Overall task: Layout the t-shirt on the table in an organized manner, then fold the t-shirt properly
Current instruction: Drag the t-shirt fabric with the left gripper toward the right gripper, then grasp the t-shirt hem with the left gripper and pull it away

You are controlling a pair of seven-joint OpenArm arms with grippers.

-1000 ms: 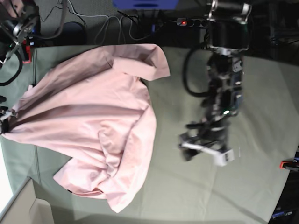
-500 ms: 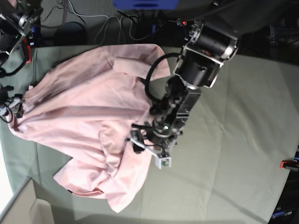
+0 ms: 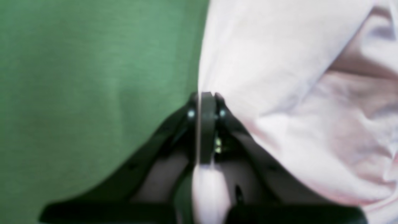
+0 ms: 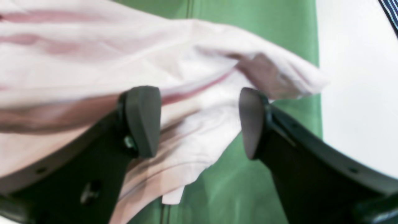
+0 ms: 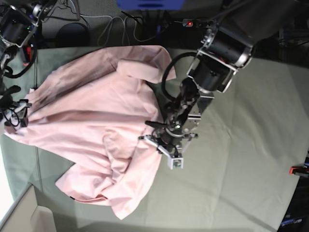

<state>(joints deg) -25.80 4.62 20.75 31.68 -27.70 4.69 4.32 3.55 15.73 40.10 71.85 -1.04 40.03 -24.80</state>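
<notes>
Base view is showing me the table [image 5: 251, 159], its grey-green cloth spreading out on every side of both claws, with the t-shirt [image 5: 96, 121] lying rumpled across the stretch between them. Only plain pink cloth is facing the cameras; I am seeing no print. One sleeve or corner is folded back near the far edge, and the bulk is bunching into a loose heap toward the near side.

I am watching the left gripper [image 5: 155, 137] pressing down at the shirt's edge, where pink cloth is meeting bare table. On the left wrist view that left gripper [image 3: 203, 104] is pinched tight, its fingers [image 3: 207, 124] squeezed together with a thin fold of the t-shirt [image 3: 295, 93] running up between them; the rest of the cloth is falling away to one side of the claw and bare table [image 3: 87, 93] is lying on the other.

Across the shirt, the right gripper [image 5: 13, 107] is sitting at the opposite edge. On the right wrist view the right gripper [image 4: 199, 121] is standing wide apart, its fingers [image 4: 143, 121] gripping nothing, the t-shirt [image 4: 124, 62] lying crumpled beyond and beneath them, with a strip of table [image 4: 264, 37] showing just past it.
</notes>
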